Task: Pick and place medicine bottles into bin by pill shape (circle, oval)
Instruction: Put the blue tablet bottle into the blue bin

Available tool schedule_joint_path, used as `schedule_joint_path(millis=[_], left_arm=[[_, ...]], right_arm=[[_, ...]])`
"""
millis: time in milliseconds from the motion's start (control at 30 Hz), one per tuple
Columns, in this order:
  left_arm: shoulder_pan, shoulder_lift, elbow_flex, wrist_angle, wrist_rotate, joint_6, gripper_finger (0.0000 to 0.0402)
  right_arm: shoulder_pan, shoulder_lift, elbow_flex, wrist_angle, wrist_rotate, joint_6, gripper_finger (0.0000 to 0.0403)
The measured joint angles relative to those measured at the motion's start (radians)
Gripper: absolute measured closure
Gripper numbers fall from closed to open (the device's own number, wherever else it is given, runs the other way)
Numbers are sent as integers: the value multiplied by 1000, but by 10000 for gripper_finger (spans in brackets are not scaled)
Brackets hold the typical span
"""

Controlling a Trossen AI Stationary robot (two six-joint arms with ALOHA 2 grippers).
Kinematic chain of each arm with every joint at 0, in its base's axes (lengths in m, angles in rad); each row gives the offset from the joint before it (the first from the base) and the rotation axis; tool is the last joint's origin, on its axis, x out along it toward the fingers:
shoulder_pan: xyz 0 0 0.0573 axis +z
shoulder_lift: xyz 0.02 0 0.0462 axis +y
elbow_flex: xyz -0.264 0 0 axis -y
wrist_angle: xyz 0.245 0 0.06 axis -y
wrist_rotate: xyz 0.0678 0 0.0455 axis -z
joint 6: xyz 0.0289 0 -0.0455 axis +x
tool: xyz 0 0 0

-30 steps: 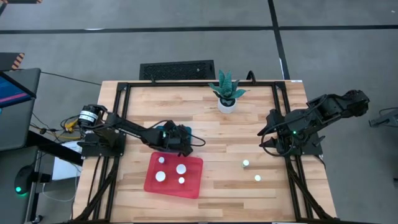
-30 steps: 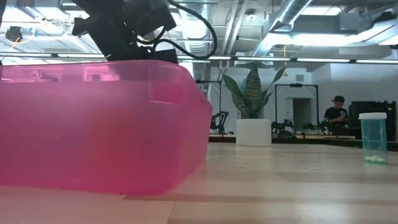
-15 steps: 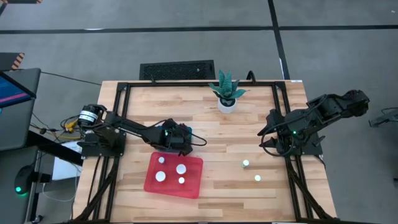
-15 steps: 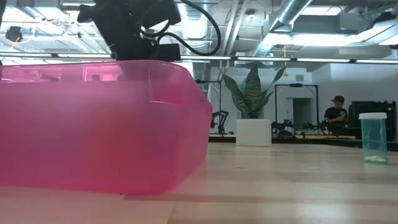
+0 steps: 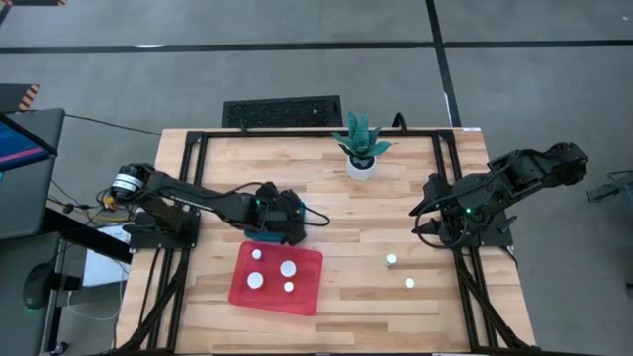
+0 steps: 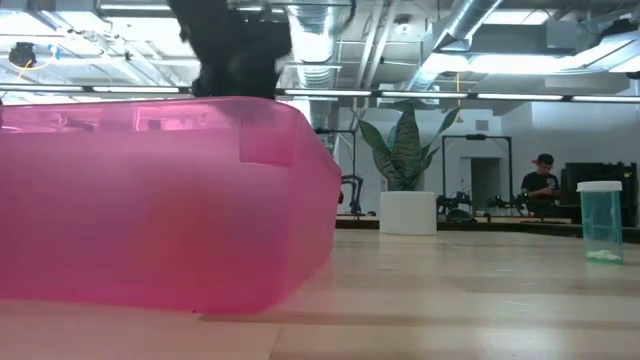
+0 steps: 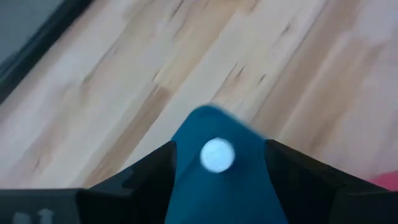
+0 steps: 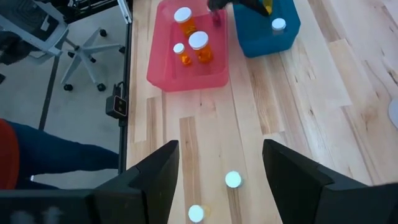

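My left gripper (image 5: 277,220) hovers open and empty over the blue bin (image 7: 217,193). One white-capped bottle (image 7: 217,155) stands in that bin, below and between the fingers. The pink bin (image 5: 309,297) holds several white-capped bottles (image 5: 288,268), some with amber bodies (image 8: 199,50). Two more bottles (image 5: 392,260) (image 5: 409,283) stand upright on the table toward the right; one shows in the low view (image 6: 600,220). My right gripper (image 8: 217,186) is open and empty, held back at the table's right edge (image 5: 435,213).
A white pot with a green plant (image 5: 361,150) stands at the far middle of the table. A black frame (image 5: 198,138) runs around the table top. Bare wood lies between the bins and the two loose bottles. A person (image 6: 541,180) stands far back in the room.
My left arm's elbow has swung toward the table's left edge. My left gripper has risen a little over the blue bin. The bins and the loose bottles have stayed where they were.
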Motion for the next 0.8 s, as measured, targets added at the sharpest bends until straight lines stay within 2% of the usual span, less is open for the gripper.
schedule_joint_path(millis=[167,267,367,600,700,800], left_arm=[[-29,-48,93,49,-16,43,165],[-45,-51,135,209,-11,130,165],[-52,-22,155,440,28,237,165],[-46,152,160,767,136,365,166],[-47,265,226,819,172,370,166],[-48,390,355,815,234,421,166]], right_arm=[[0,0,0,-1,0,8,163],[0,0,0,-1,0,8,163],[0,0,0,1,0,8,163],[0,0,0,1,-11,8,163],[0,0,0,1,-11,7,163],[0,0,0,1,-11,7,163]])
